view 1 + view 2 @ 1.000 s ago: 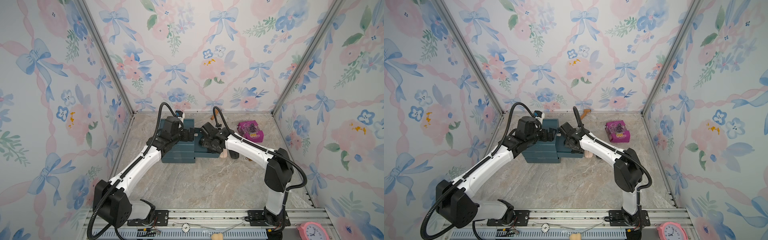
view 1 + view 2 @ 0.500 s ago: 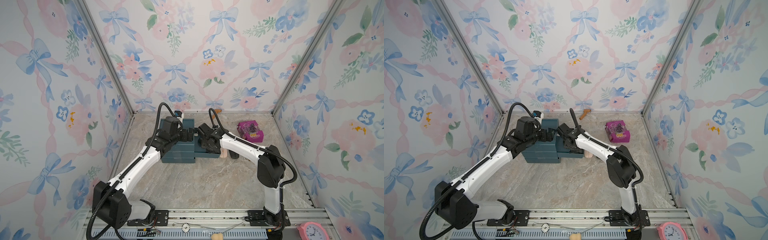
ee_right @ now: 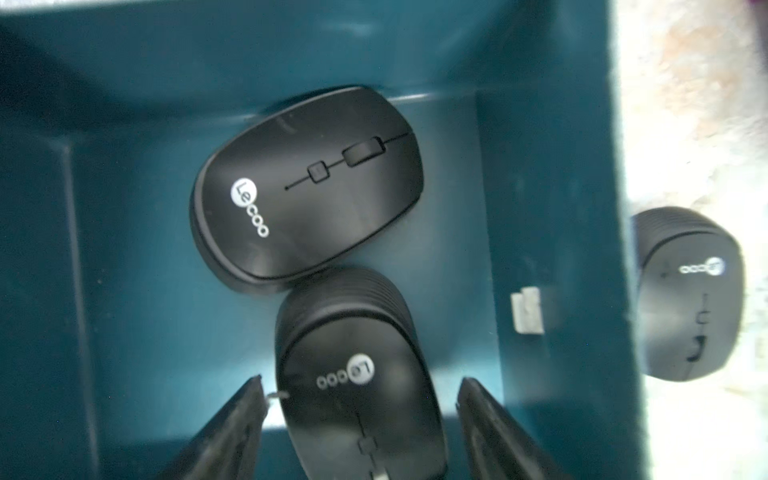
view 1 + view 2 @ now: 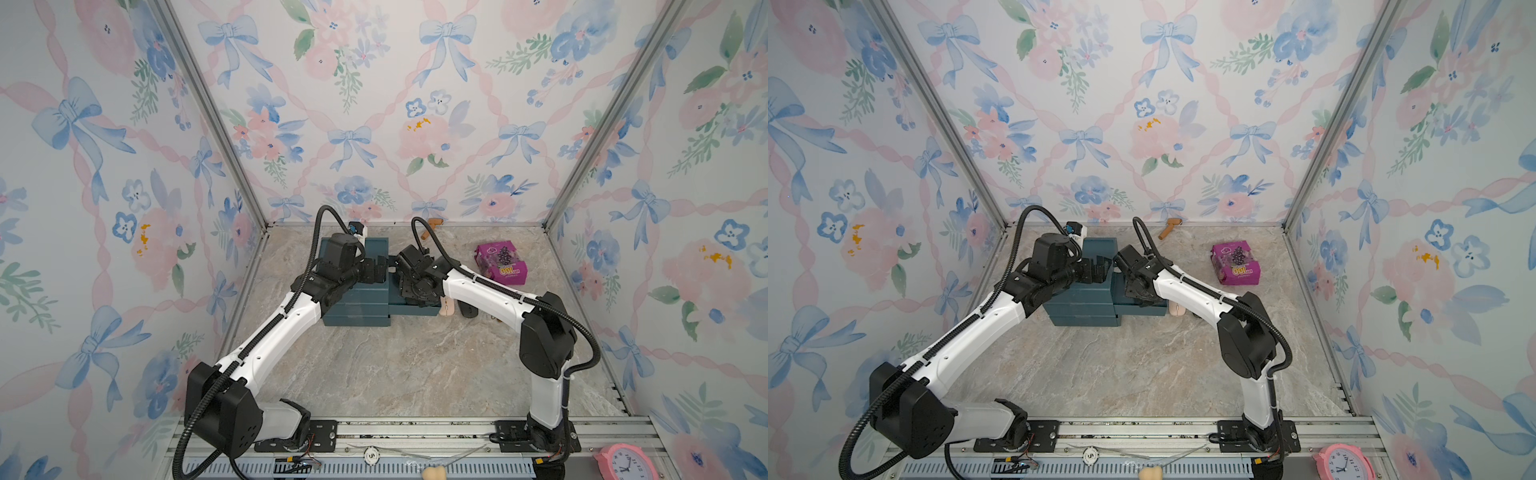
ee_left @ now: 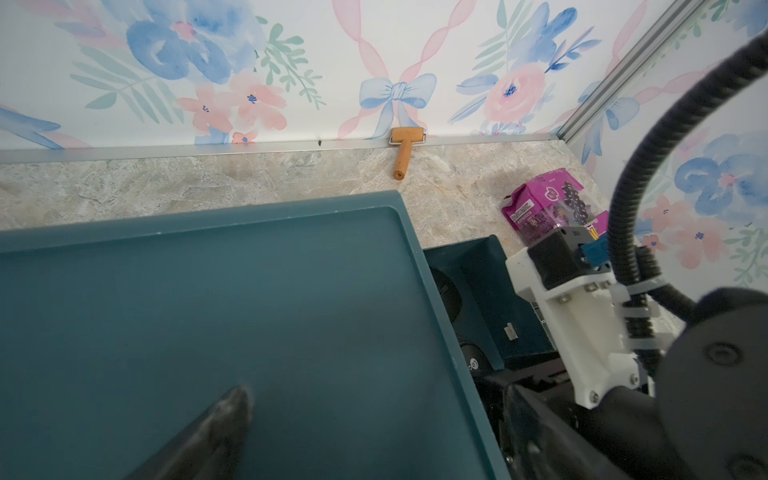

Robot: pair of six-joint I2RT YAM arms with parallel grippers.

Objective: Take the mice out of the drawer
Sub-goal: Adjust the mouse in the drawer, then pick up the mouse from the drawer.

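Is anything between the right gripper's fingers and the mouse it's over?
Nothing visible. The right gripper is open, one finger either side of the nearer black mouse; the second black mouse lies beyond it, outside the gap.

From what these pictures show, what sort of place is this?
Probably a small robot test booth, not a real room: floral wallpaper panels in an aluminium frame, a marble-look tabletop, and a left arm and right arm bolted to a metal rail.
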